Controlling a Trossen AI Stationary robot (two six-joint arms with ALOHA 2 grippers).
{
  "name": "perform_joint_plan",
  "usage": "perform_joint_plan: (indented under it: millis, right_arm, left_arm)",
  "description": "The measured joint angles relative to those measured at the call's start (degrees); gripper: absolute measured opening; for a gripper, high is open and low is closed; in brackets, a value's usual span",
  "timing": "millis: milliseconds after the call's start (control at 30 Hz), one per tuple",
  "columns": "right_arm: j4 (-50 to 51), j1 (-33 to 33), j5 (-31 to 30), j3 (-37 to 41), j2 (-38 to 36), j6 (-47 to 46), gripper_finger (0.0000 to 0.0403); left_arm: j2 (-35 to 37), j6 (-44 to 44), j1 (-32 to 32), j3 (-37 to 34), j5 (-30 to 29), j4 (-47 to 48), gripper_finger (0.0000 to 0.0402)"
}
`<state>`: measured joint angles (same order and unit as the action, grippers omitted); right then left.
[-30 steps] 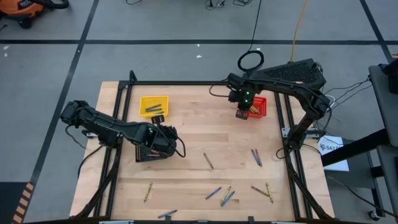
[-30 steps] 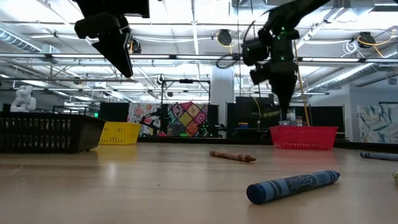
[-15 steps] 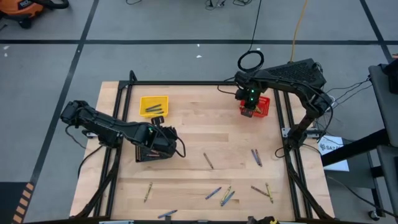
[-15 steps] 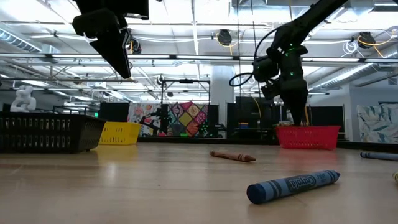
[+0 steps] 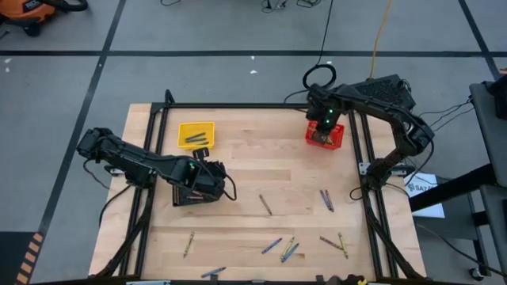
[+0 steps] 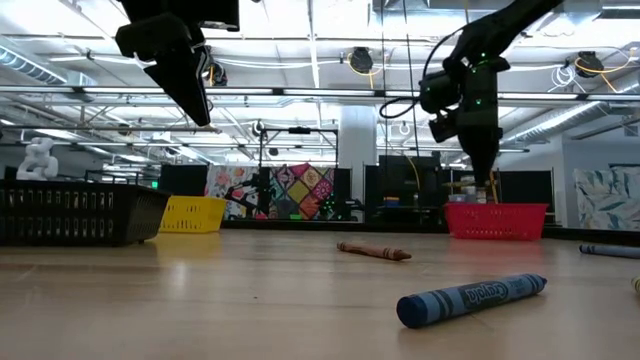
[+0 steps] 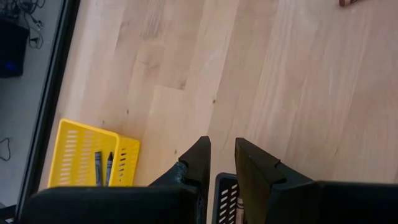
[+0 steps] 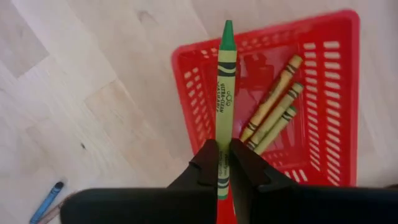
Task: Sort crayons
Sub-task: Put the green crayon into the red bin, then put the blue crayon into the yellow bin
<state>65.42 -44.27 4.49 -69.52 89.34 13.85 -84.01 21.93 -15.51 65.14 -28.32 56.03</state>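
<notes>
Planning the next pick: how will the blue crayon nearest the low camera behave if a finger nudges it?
The blue crayon looks round, lying flat on the smooth wooden table, so it would probably roll sideways. It seems stiff and light, likely skidding easily. Its paper wrapper may give some grip.

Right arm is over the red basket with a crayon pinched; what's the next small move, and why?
Probably open the right gripper and drop. Its fingers pinch a green paper-wrapped crayon above the red mesh basket, where three yellow-green crayons already lie. The crayon's tip sits near the basket's edge, so nudging further inward first may be safer.
</notes>
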Motion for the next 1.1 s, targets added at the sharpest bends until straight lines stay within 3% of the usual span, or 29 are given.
perform_joint_plan:
  millis: [400, 633, 1100]
  right_arm:
    - [3.3, -0.8, -0.6, 2.4, 0.0, -1.2, 0.0007]
    - [1.8, -0.8, -11.9, 6.9, 0.0, -2.8, 0.0019]
    - [-1.6, -0.7, -12.0, 7.1, 0.0, -7.8, 0.0070]
  left_arm:
    - [0.0, -0.3, 0.0, 0.0, -0.2, 0.0, 0.0068]
    - [0.0, -0.3, 0.0, 0.0, -0.2, 0.0, 0.0068]
    - [0.0, -4.5, 0.0, 0.0, -0.6, -0.1, 0.0068]
